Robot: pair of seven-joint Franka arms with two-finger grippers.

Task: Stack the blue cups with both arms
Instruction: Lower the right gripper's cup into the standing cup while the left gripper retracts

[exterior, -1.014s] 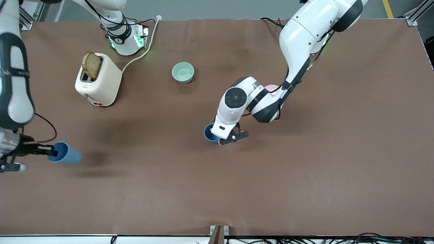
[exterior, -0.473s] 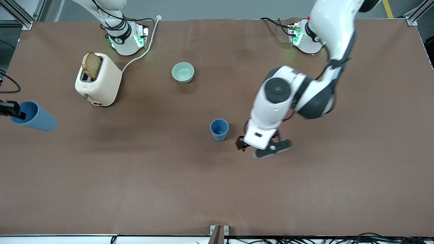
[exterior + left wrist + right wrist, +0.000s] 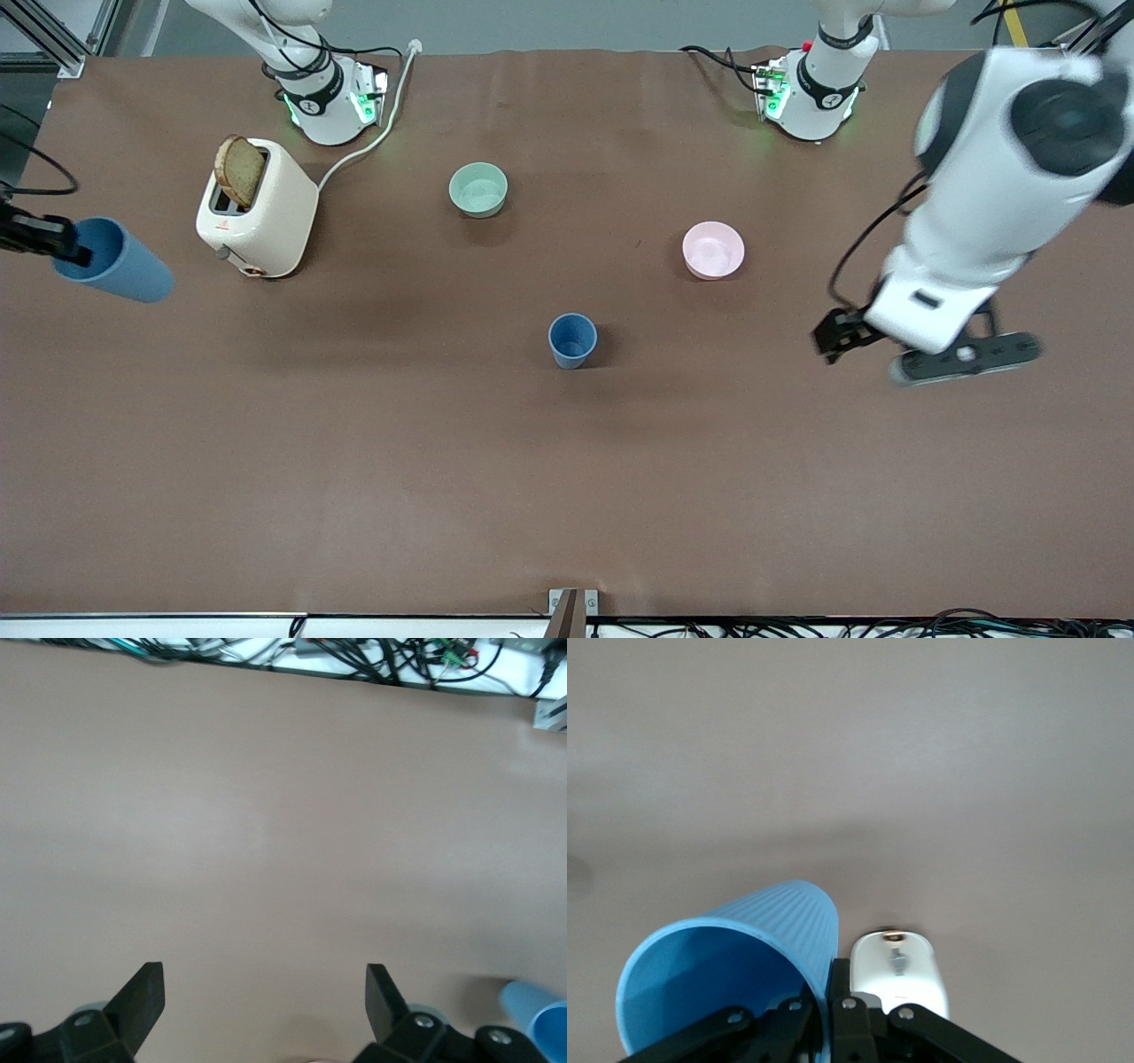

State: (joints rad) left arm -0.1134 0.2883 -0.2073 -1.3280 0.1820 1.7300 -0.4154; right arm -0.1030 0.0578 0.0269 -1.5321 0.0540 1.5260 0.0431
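One blue cup (image 3: pixel 572 339) stands upright and alone on the middle of the table. Its edge may show in the left wrist view (image 3: pixel 539 1017). The other blue cup (image 3: pixel 115 262) lies tilted on its side in the air. My right gripper (image 3: pixel 64 246) is shut on its rim, over the table's edge at the right arm's end. In the right wrist view the cup (image 3: pixel 735 974) has one finger inside and one outside, with the gripper (image 3: pixel 829 1010) clamped on its wall. My left gripper (image 3: pixel 842 337) is open and empty (image 3: pixel 263 997), over bare table toward the left arm's end.
A cream toaster (image 3: pixel 257 211) with a slice of bread stands near the right arm's base. A pale green bowl (image 3: pixel 478 190) and a pink bowl (image 3: pixel 713 250) sit farther from the front camera than the standing cup. The brown table (image 3: pixel 567 496) is bare nearer the camera.
My left gripper let go of the upright cup and swung away toward the left arm's end, uncovering the pink bowl. My right gripper carried its cup toward the robots' side of the table.
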